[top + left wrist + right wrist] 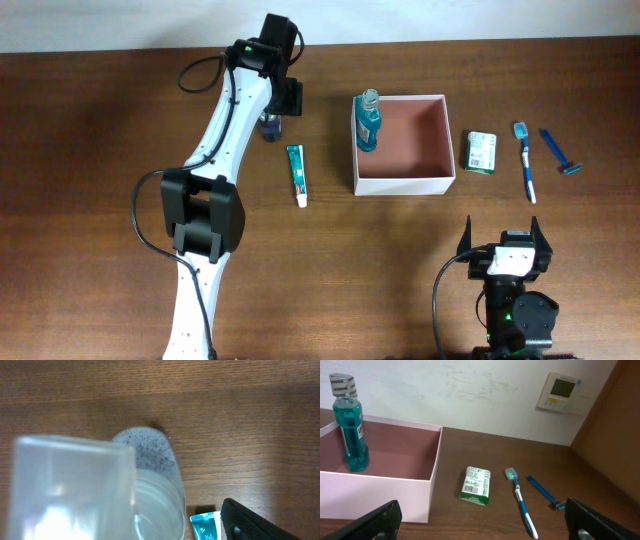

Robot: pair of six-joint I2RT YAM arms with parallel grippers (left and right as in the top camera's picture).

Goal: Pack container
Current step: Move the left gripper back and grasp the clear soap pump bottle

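Observation:
The container point(403, 183) is a square white-walled box with a reddish-brown inside, right of centre. A teal mouthwash bottle point(368, 120) stands upright in its left corner; both show in the right wrist view, container point(427, 495) and bottle point(351, 425). My left gripper point(272, 112) is over a small clear bottle point(270, 128) left of the container. In the left wrist view the bottle point(100, 490) fills the lower left of the frame, with a gap to my one visible finger point(250, 522). My right gripper point(505, 238) is open and empty near the front edge.
A toothpaste tube point(297, 174) lies left of the container. To its right lie a green-white packet point(481, 152), a blue-white toothbrush point(525, 160) and a blue razor point(560, 152). The left arm stretches across the table's left half.

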